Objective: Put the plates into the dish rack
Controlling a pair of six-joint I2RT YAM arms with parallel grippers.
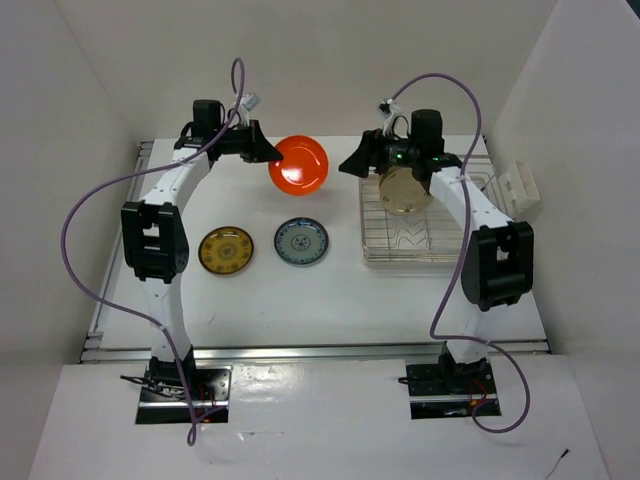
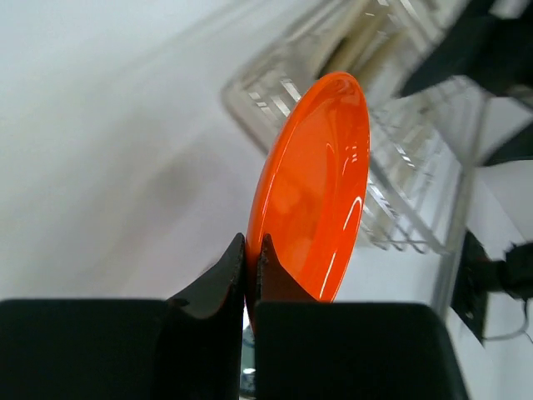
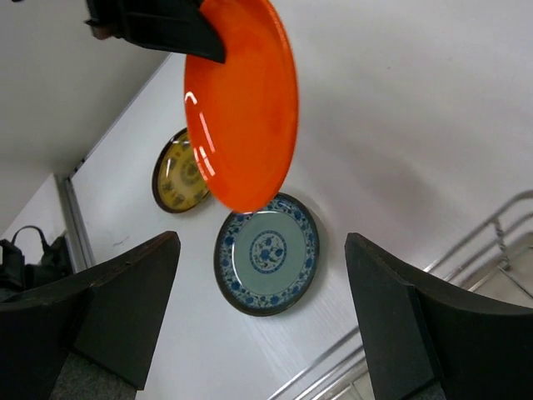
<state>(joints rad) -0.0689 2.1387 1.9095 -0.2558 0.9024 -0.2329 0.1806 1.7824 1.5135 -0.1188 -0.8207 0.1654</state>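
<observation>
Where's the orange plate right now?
In the top view, the orange plate is held in the air by the left gripper, far middle, left of the dish rack and beyond the blue-grey plate.

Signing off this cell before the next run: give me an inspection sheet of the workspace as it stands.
Surface: white table, no spills seen.
Job's things: orange plate held by its rim off the table; yellow-brown plate and blue-grey plate flat on it; cream plates, count unclear, in the dish rack.
Clutter: white slotted holder by the right wall.
Grippers: left gripper shut on the orange plate; right gripper open, empty.
Cables: purple cables loop off both arms.
Surroundings: white walls on three sides.
</observation>
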